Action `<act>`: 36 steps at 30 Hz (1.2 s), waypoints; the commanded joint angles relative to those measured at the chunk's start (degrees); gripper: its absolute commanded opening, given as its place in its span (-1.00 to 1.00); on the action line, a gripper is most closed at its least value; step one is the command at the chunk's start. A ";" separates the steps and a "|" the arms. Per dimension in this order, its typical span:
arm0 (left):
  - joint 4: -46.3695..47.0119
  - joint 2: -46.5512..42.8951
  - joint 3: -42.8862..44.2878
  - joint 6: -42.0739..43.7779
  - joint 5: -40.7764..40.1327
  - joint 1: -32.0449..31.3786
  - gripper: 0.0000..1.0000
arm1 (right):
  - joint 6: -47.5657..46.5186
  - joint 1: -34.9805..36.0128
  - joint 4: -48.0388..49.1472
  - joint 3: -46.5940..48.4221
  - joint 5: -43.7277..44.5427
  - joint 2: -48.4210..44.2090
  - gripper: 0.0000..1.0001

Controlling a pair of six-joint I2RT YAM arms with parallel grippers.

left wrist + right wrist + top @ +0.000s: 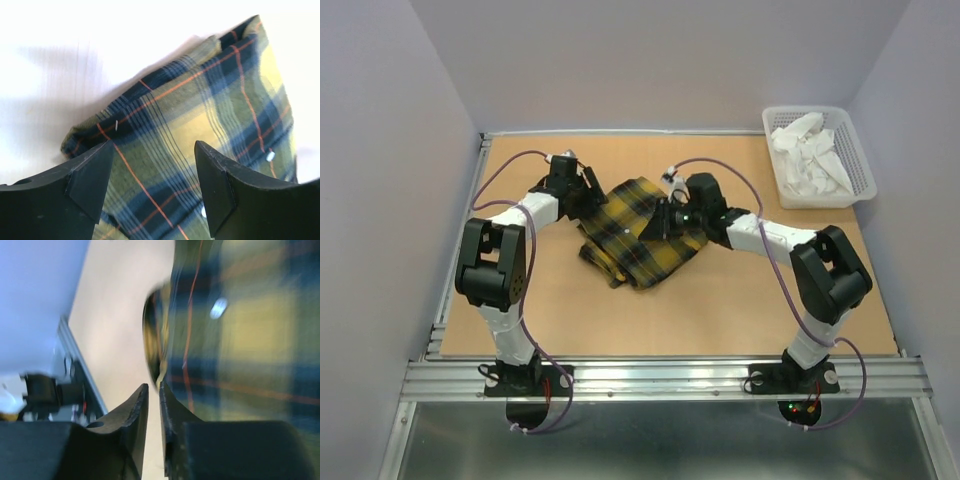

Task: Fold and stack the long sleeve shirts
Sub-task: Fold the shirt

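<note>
One long sleeve shirt (630, 235), yellow and dark plaid, lies loosely folded in the middle of the table. My left gripper (588, 195) hovers at its far left edge. In the left wrist view that gripper (152, 145) is open, with the plaid cloth (210, 100) lying under the gap and nothing between the fingers. My right gripper (660, 222) hovers above the shirt's middle. In the right wrist view its jaws (154, 385) are drawn almost together, leaving a thin slit. The shirt's rolled edge (245, 340) meets the tips, and I cannot tell whether any cloth is pinched.
A white plastic basket (865, 175) holding white cloths (810, 155) stands at the back right corner. A metal rail (660, 375) runs along the near edge of the table, and walls close in on three sides.
</note>
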 commanded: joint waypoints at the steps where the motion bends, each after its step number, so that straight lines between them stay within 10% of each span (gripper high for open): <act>1: -0.42 -6.35 0.07 1.68 -0.82 0.29 0.54 | -2.02 4.45 0.03 -4.20 -1.00 -0.25 -0.69; 29: -5.69 13.94 12.71 -1.31 -6.19 2.31 0.04 | -6.06 10.17 -0.15 -11.69 3.75 9.96 -0.86; 36: -8.32 13.26 18.43 -1.04 -5.39 3.28 0.14 | -7.55 10.79 -5.24 -6.43 9.09 4.08 -0.40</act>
